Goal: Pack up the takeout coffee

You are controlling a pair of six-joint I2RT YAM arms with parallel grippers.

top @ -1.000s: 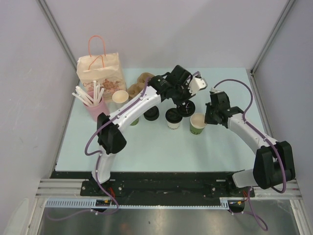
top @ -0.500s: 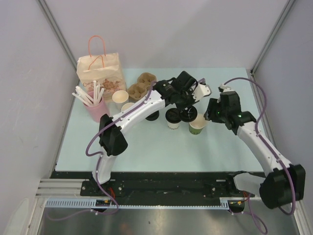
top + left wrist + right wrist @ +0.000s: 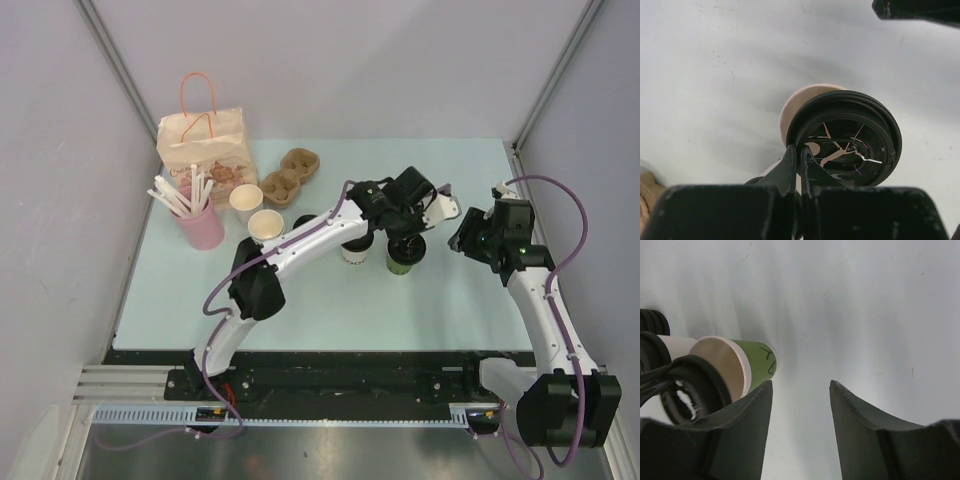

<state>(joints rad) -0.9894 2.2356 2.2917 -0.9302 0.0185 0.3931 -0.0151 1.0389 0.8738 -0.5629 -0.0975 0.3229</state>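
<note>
1. Pale table (image 3: 330,300), white walls on three sides. The coffee things sit mid-table; the paper bag (image 3: 205,150) and cup carrier (image 3: 288,176) are far left.
2. The green cup (image 3: 402,262) stands upright right of centre, just right of the white cup (image 3: 352,254), which already has its lid on.
3. Change: a second ago the right gripper (image 3: 800,387) was clamped on the green cup. Now its fingers are spread with nothing between them, and it has backed off to the right, clear of the cup.
4. The left gripper (image 3: 798,155) has swung right. It is clenched on the rim of the black lid (image 3: 845,137).
5. The lid hangs over the green cup's mouth but off-centre; part of the cup rim shows past it on the wrist view. I can't tell whether they touch. It looks unseated.
6. Meaning: the cup now has nothing steadying it for capping. The lid needs centring before the press, since an off-centre push could tip the cup.
7. Neither cup is in the carrier or bag, so packing proper hasn't begun.
</note>
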